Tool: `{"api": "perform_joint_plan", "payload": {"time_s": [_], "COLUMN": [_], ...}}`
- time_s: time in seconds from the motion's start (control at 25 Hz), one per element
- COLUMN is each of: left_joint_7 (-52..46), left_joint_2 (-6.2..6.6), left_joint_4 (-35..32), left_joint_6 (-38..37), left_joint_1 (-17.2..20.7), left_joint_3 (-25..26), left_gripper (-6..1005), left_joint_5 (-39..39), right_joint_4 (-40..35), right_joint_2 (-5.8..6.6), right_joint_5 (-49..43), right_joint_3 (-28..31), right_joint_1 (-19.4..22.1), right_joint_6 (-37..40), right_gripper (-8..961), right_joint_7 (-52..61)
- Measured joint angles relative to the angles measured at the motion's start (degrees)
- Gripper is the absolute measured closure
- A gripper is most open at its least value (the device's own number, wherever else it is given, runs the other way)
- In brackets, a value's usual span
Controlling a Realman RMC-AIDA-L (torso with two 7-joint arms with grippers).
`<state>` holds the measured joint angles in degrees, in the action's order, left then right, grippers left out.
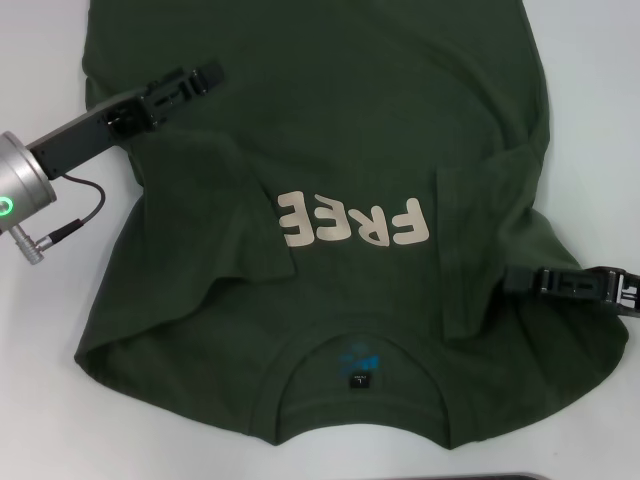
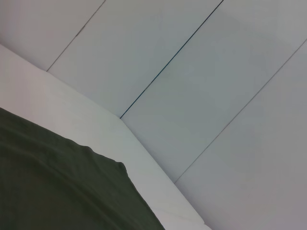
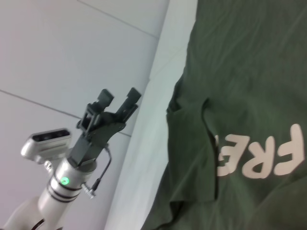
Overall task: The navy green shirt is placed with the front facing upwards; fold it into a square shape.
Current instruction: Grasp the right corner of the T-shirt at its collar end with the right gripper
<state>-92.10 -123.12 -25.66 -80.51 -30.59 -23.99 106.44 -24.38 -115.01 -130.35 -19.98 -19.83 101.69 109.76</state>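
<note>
The navy green shirt [image 1: 340, 150] lies front-up across the white worktop [image 1: 40, 60], both sleeves folded inward. The left pincer [image 1: 195, 82], fingers apart, hovers over its far-left edge; the right pincer [image 1: 520, 281] reaches in low at the near right, grip indiscernible.

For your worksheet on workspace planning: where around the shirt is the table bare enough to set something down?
Bare table shows beyond the navy green shirt at both far corners and beside both sleeves. The left gripper and right gripper crowd the shirt's side edges.
</note>
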Motion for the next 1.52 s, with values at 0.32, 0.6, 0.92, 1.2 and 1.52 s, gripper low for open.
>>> {"api": "perform_joint_plan", "payload": {"time_s": [0.32,0.6,0.92,1.2,1.52], "left_joint_7": [0.0,0.0,0.0,0.19,0.45], "left_joint_2": [-0.01,-0.09,-0.17,-0.32,-0.3], "left_joint_4": [0.0,0.0,0.0,0.0,0.0], "left_joint_6": [-0.01,0.05,0.13,0.19,0.19], "left_joint_1": [0.0,0.01,-0.09,-0.02,0.09], "left_joint_3": [0.0,0.12,0.08,0.09,0.18], "left_gripper": [153,153,153,152,152], "left_joint_5": [-0.25,-0.36,-0.37,-0.37,-0.37], "right_joint_4": [-0.54,-0.91,-3.57,-3.56,-3.62], "right_joint_2": [0.94,3.8,6.22,7.76,8.2], "right_joint_5": [1.36,1.51,1.39,0.89,0.09], "right_joint_3": [2.1,5.64,8.15,9.11,9.58], "right_joint_1": [0.41,3.68,8.34,10.77,12.12], "right_joint_6": [9.11,8.99,9.47,9.26,5.4], "right_gripper": [510,278,244,231,130], "right_joint_7": [-3.67,-3.72,-2.21,2.47,7.38]}}
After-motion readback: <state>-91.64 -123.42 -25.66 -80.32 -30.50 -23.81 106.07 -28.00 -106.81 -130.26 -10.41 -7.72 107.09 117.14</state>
